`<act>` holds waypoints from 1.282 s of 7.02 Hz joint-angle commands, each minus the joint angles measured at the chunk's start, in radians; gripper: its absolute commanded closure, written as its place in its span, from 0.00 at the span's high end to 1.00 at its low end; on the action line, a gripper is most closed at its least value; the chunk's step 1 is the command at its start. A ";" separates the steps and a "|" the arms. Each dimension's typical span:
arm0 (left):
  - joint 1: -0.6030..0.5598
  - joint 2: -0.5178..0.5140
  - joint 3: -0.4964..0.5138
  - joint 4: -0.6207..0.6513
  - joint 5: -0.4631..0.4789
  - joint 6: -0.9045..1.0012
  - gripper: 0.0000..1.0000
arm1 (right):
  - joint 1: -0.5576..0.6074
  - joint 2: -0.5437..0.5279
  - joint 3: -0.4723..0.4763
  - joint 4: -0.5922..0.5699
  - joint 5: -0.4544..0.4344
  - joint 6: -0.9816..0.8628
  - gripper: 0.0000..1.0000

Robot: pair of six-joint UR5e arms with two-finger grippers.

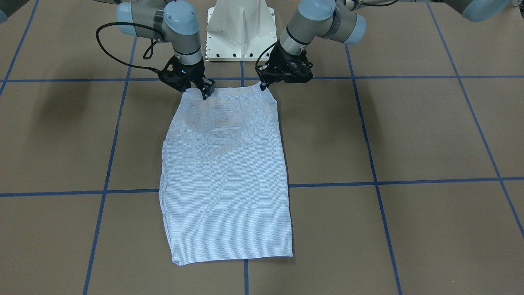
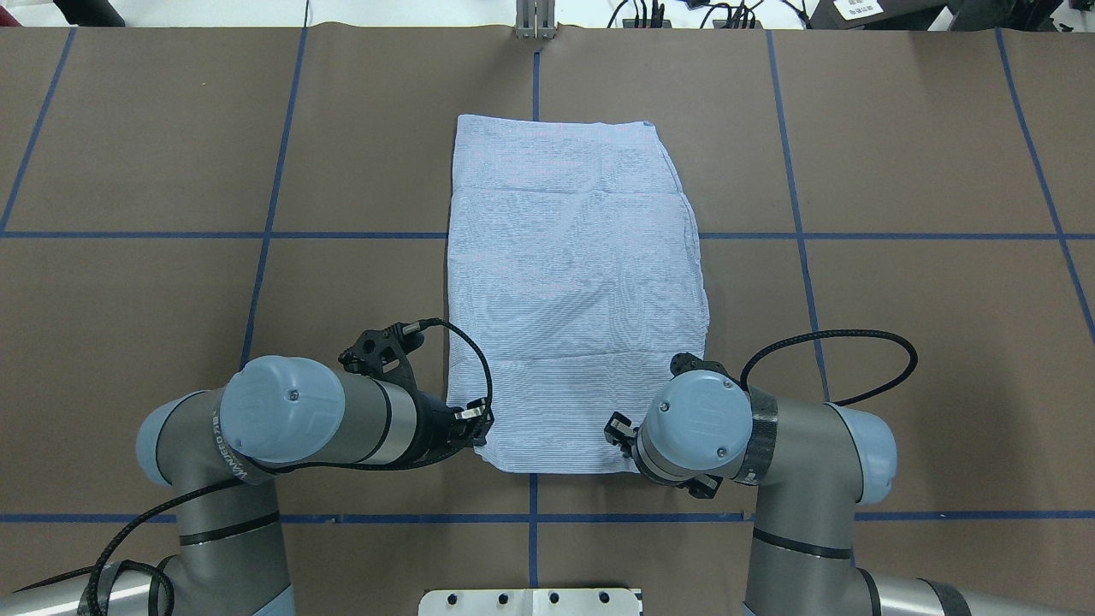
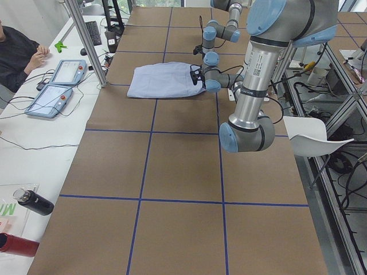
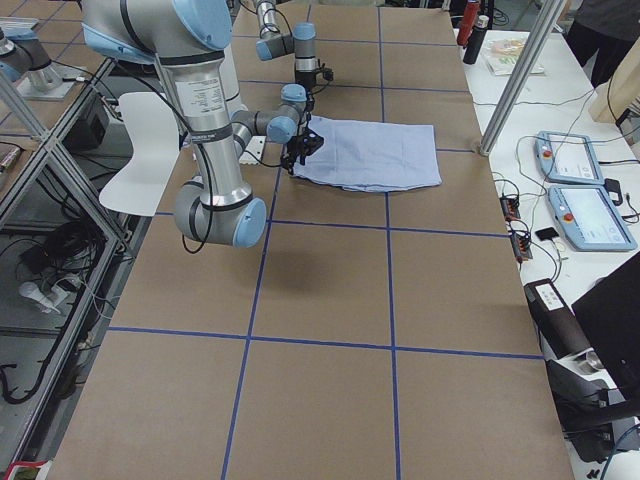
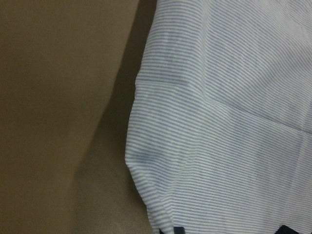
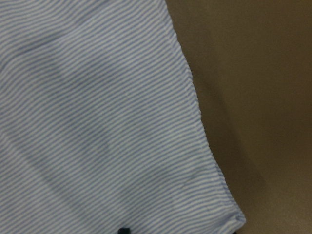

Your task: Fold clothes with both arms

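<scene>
Shirt (image 2: 573,282) lies with left hand (image 2: 477,425), right hand (image 2: 618,430) at corners.

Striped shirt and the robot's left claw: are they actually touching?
Touching. The front-facing view shows the left gripper with its tips on the shirt's corner, which draws to a point there; the left wrist view shows cloth between its fingertips.

The shirt (image 2: 573,291) lies flat at the middle of the tabletop (image 2: 898,342), its length running away from the robot's base (image 2: 530,601) at the near edge. The left pincer (image 2: 479,428) meets the shirt's near left corner and the right pincer (image 2: 618,432) its near right corner. Beyond the far edge, a person (image 3: 17,57) is at a desk (image 3: 23,143) bearing two control pads (image 3: 67,71).
</scene>
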 commanded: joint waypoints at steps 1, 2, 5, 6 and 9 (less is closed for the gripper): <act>0.000 0.001 0.000 0.000 0.000 0.000 0.00 | 0.000 -0.002 -0.001 0.000 0.000 -0.002 0.17; 0.000 -0.001 0.000 0.000 0.000 0.000 0.00 | 0.008 0.001 0.005 0.000 0.002 -0.003 0.05; 0.000 -0.002 -0.008 0.000 0.000 0.000 0.00 | 0.029 0.004 0.055 -0.002 0.006 -0.003 0.00; 0.000 -0.001 -0.017 0.000 -0.001 0.000 0.00 | 0.035 0.003 0.075 -0.002 0.012 -0.005 0.00; 0.003 0.011 -0.096 0.062 -0.008 0.001 0.00 | 0.043 -0.014 0.141 0.000 0.072 -0.011 0.00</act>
